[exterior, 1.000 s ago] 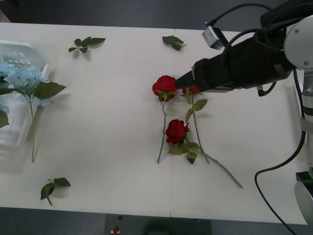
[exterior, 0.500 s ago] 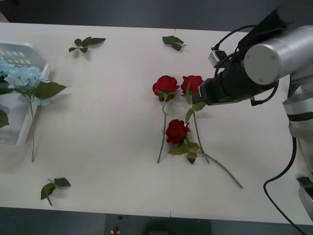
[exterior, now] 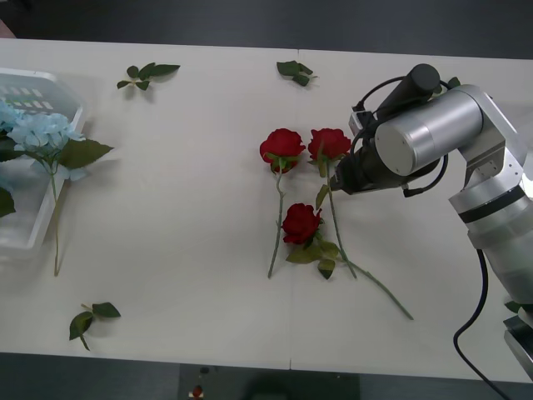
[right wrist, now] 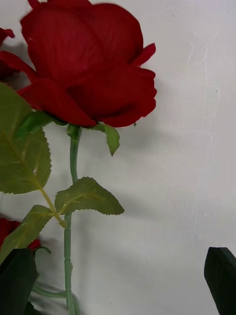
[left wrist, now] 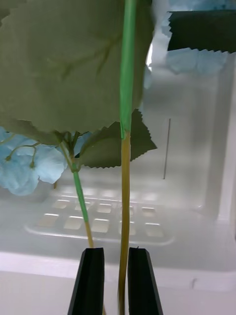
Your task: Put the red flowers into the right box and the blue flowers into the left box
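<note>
Three red flowers lie mid-table: one rose [exterior: 281,146], a second [exterior: 328,143] beside it, a third [exterior: 301,223] nearer me. My right arm [exterior: 416,142] hangs over the second rose's stem. My right gripper [right wrist: 118,275] is open just above the table, the rose [right wrist: 88,64] and its stem [right wrist: 69,236] ahead of its black fingers. The left box [exterior: 50,81] holds blue flowers [exterior: 42,129], one stem [exterior: 56,225] trailing over its rim. My left gripper [left wrist: 116,261] is opening with a blue flower's stem [left wrist: 125,187] between its fingers at the box [left wrist: 196,147]. The right box is out of view.
Loose green leaf sprigs lie at the back left [exterior: 148,73], back middle [exterior: 295,72] and front left [exterior: 92,317]. The rose stems run toward the table's front edge [exterior: 291,362]. Bare white tabletop [exterior: 183,208] separates the box from the roses.
My right arm has swung back to the right and turned downward, uncovering the second rose. The roses and the blue flowers have not moved.
</note>
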`<state>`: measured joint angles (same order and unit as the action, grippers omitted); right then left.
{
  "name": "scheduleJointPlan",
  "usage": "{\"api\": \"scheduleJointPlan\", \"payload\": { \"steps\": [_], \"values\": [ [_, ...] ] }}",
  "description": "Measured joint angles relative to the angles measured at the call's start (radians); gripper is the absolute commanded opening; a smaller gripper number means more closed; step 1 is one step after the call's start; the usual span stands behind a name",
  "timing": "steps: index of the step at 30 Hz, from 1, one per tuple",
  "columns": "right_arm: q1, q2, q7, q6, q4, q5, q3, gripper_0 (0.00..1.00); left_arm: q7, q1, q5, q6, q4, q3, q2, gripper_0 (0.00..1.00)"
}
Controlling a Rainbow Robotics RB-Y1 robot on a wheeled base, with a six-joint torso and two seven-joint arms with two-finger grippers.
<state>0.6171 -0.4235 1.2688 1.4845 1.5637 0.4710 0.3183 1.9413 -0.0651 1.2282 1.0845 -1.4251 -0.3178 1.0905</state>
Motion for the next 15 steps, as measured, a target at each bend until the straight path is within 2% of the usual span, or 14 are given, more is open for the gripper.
{"api": "scheduleJointPlan", "payload": {
  "steps": [6,12,15],
  "values": [
    [0.0,0.0,0.0,-0.072,-0.063,-0.019,0.011,1.0,0.0,0.0,-0.016,0.0,0.001,0.0,0.0,0.49],
    [0.0,0.002,0.0,-0.137,-0.115,-0.045,0.077,1.0,0.009,0.0,-0.015,0.0,0.001,-0.027,0.0,0.6],
    [0.0,0.013,0.0,-0.145,-0.134,-0.046,0.081,1.0,0.081,0.0,0.011,0.003,0.002,-0.061,0.0,0.68]
  ]
}}
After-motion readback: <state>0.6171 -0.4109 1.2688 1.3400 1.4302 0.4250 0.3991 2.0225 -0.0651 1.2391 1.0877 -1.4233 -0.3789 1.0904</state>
